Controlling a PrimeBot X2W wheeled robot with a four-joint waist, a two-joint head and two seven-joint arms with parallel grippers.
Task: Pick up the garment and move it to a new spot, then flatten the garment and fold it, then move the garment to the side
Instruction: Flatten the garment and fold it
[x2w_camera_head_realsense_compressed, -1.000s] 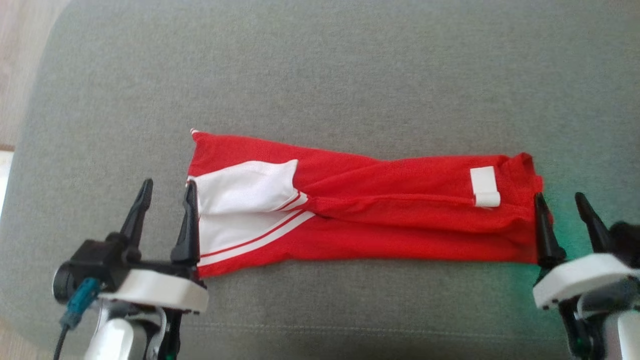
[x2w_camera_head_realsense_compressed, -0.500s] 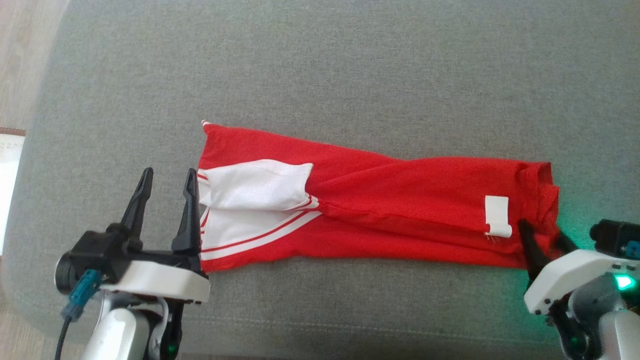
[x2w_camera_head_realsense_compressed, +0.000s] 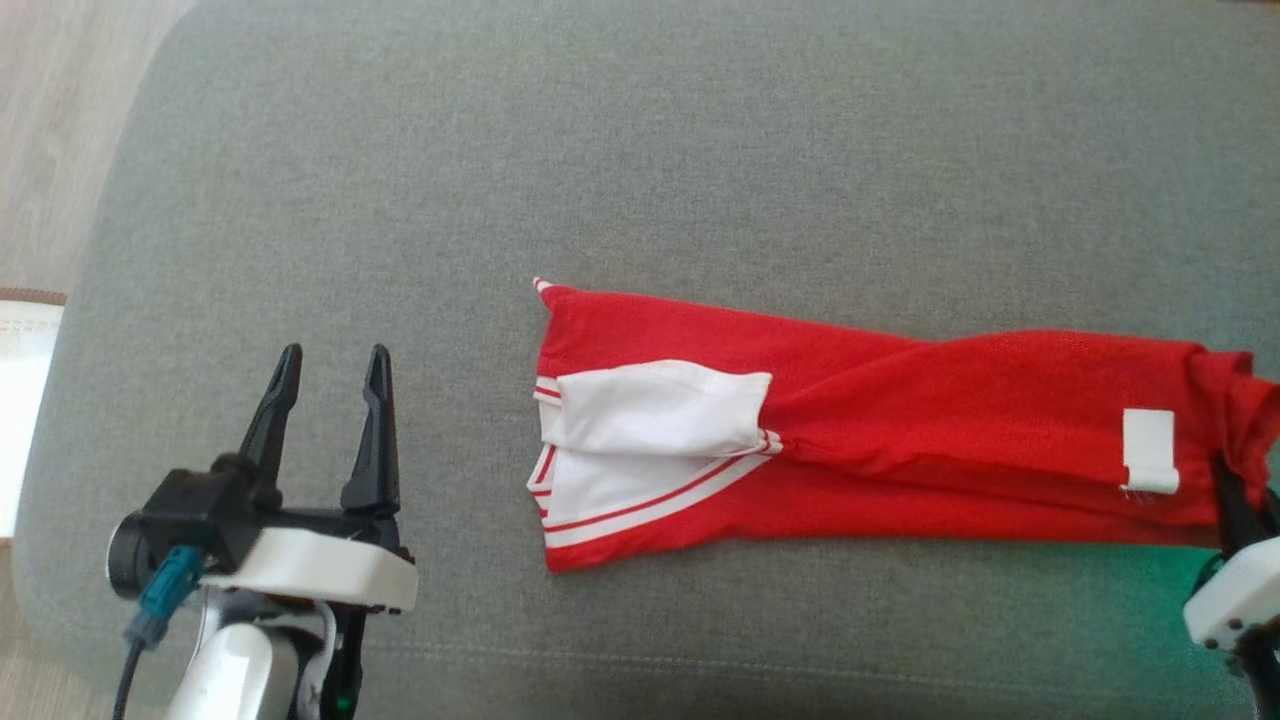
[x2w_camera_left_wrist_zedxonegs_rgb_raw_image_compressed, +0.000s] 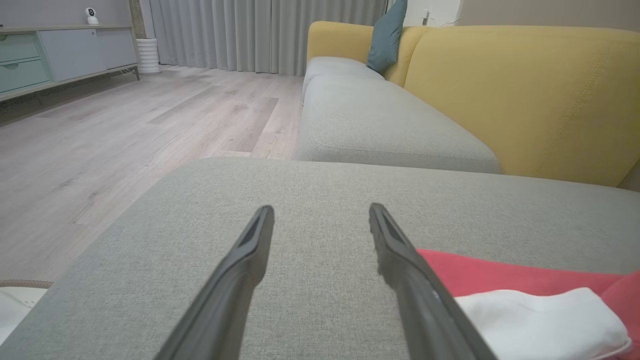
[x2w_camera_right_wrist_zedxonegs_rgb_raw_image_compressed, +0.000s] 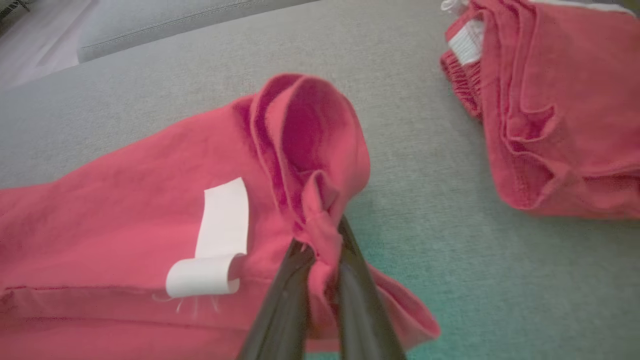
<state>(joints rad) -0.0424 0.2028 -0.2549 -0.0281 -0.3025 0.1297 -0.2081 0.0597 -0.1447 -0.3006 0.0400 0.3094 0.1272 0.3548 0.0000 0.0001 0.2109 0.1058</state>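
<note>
The garment (x2w_camera_head_realsense_compressed: 900, 430) is a red piece with a white striped panel, folded into a long band on the grey cushion (x2w_camera_head_realsense_compressed: 600, 150). Its right end carries a small white label (x2w_camera_head_realsense_compressed: 1148, 450). My right gripper (x2w_camera_head_realsense_compressed: 1228, 482) sits at that end by the frame's right edge. In the right wrist view my right gripper (x2w_camera_right_wrist_zedxonegs_rgb_raw_image_compressed: 322, 237) is shut on a bunched fold of the garment (x2w_camera_right_wrist_zedxonegs_rgb_raw_image_compressed: 125, 200) beside the label (x2w_camera_right_wrist_zedxonegs_rgb_raw_image_compressed: 220, 235). My left gripper (x2w_camera_head_realsense_compressed: 334, 352) stands open, left of the garment and clear of it. The left wrist view has the left gripper (x2w_camera_left_wrist_zedxonegs_rgb_raw_image_compressed: 321, 209) over bare cushion, the garment (x2w_camera_left_wrist_zedxonegs_rgb_raw_image_compressed: 500, 277) to its right.
A second folded red cloth (x2w_camera_right_wrist_zedxonegs_rgb_raw_image_compressed: 560, 100) lies on the cushion beyond the held end. A yellow sofa (x2w_camera_left_wrist_zedxonegs_rgb_raw_image_compressed: 525, 90) with grey seats stands behind, wooden floor (x2w_camera_left_wrist_zedxonegs_rgb_raw_image_compressed: 100, 140) to the left. The cushion's left edge drops to the floor near a white object (x2w_camera_head_realsense_compressed: 20, 400).
My right gripper has closed on the garment's right end and dragged the whole garment to the right, away from the left gripper, which kept its place and stayed open.
</note>
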